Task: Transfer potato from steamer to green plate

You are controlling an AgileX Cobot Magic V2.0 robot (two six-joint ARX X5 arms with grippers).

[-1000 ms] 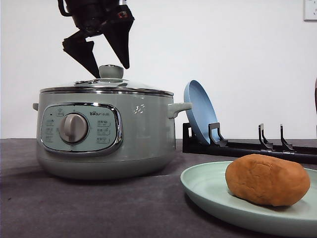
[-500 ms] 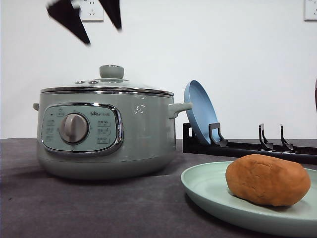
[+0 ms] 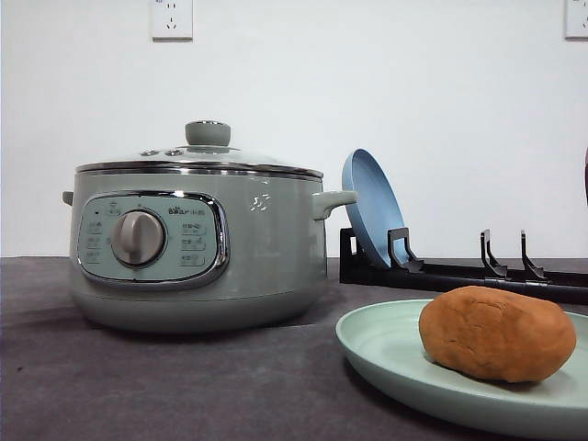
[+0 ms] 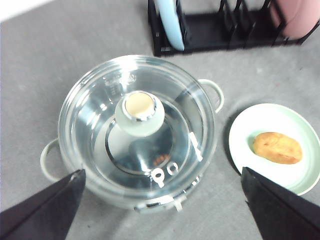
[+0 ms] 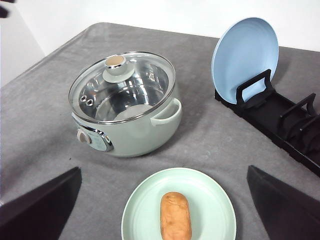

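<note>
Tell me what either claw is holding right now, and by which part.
Nothing is held. Both claws are spread open with empty space between their fingers; the potato lies free on the green plate, and the lid is on the steamer.

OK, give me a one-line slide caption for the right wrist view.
Potato resting on the green plate, lidded steamer behind, blue plate upright in the black rack.

The steamer control panel reads "Bear"; other button labels are illegible.

Staged lab tabletop: grey mat, bare white wall, socket.
</note>
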